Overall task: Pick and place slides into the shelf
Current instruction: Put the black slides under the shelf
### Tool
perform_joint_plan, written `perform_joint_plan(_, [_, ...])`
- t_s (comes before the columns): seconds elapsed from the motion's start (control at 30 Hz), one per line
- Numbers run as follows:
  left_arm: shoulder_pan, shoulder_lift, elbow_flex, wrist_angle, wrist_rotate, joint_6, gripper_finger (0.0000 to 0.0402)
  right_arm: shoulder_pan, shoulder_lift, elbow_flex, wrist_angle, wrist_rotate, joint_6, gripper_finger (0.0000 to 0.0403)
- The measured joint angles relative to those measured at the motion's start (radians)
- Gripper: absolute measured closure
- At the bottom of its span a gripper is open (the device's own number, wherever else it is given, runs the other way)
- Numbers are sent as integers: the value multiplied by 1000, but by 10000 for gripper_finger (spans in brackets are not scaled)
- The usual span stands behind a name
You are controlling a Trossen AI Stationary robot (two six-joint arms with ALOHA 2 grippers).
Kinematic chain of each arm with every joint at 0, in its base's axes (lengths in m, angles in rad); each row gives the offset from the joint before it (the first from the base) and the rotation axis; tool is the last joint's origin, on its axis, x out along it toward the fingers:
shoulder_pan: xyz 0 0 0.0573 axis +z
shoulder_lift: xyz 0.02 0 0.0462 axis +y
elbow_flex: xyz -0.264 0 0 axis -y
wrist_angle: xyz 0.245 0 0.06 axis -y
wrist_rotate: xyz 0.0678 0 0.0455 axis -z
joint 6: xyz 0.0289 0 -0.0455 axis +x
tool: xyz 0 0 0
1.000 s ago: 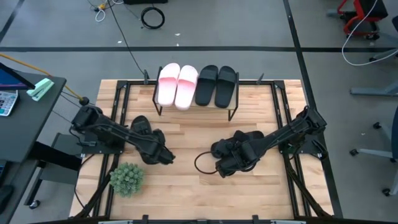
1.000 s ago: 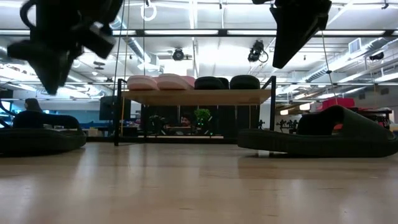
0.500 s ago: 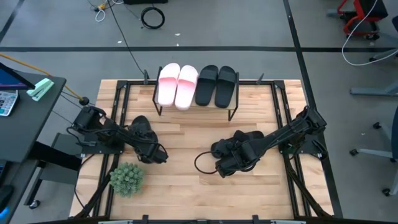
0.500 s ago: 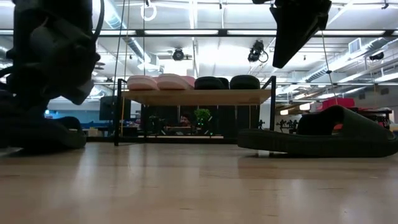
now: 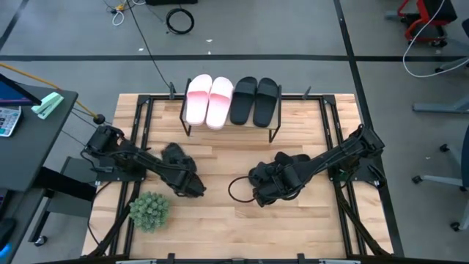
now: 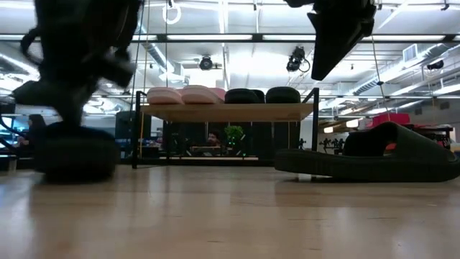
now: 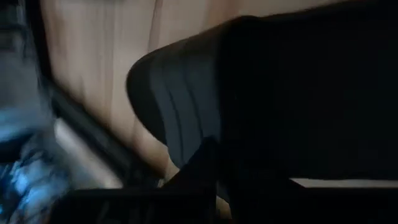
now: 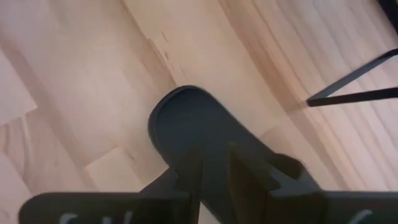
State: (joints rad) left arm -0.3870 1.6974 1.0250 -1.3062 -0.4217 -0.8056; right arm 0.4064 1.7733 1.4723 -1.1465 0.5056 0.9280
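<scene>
On top of the shelf (image 6: 230, 111) two pink slides (image 5: 207, 100) and two black slides (image 5: 254, 100) rest on their soles. At the table's left, my left gripper (image 5: 180, 170) stands over a black slide (image 6: 75, 152), shut on it. My right gripper (image 8: 214, 174) is raised at the right, part open and empty above another black slide (image 6: 338, 43). That black slide (image 6: 374, 155) lies sole-down on the table below it. My left gripper comes down on the black slide (image 7: 180, 106) from above. The slide's bottom seems to rest on the table. The gripper's own body hides which part the fingers hold. My right gripper holds nothing between its two fingers (image 8: 186, 177). The slide lies on the table, below the fingers.
A small green plant (image 5: 150, 211) stands near the table's front left. A black cable loop (image 5: 236, 191) hangs by the right gripper. Black metal rails (image 5: 333, 139) run along the table's sides. A person (image 6: 213, 137) shows behind the shelf.
My left gripper has come down from above onto the black slide at the table's left. The slide has turned about and slid toward the table's right with it. My right gripper has kept still, empty, above the other slide.
</scene>
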Motion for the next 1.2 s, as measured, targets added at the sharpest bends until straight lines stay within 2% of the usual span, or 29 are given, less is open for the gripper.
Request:
perform_joint_plan(0.2, [-21,0,148,42,-81,134,390,-32,0,0,0,2,-20,325])
perform_joint_plan(0.37, [-20,0,216,189,-117,313,389,-48,0,0,0,1,-67,325])
perform_joint_plan(0.53, [3,0,192,397,-178,489,391,-46,0,0,0,10,-92,325])
perform_joint_plan(0.63, [40,0,165,442,-246,573,391,-44,0,0,0,10,-93,325])
perform_joint_plan(0.73, [90,0,158,422,-319,589,391,-44,0,0,0,10,-94,325])
perform_joint_plan(1.03, [239,8,156,404,-333,644,391,-44,0,0,0,11,-94,325])
perform_joint_plan(1.2, [285,35,58,454,-335,687,391,-44,0,0,0,11,-94,325])
